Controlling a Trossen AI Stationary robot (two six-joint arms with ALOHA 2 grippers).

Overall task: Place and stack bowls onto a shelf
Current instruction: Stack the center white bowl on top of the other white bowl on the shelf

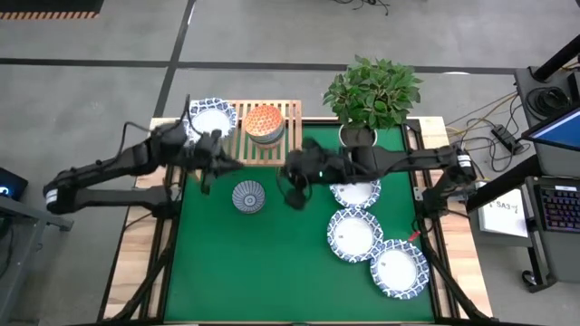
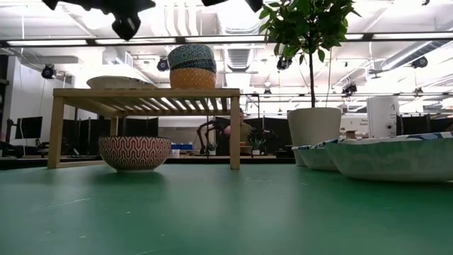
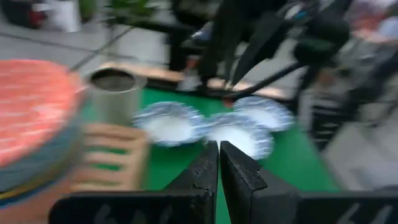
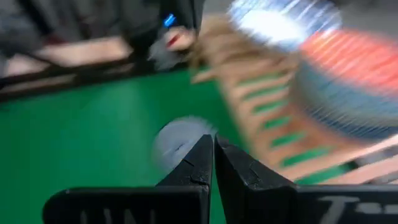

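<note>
Beside the shelf (image 1: 263, 136) — above the green mat — left claw (image 1: 216, 161) and right claw (image 1: 292, 172) hover, both pressed together, empty.

The whole worktop (image 1: 272, 272) is seen straight down from overhead; the shelf (image 2: 145, 93) is viewed level from worktop height, also caught close-up by both wrist cams.

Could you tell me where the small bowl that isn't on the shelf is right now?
In the high view the small bowl sits on the green mat, just in front of the shelf, between the left gripper and the right gripper.
</note>
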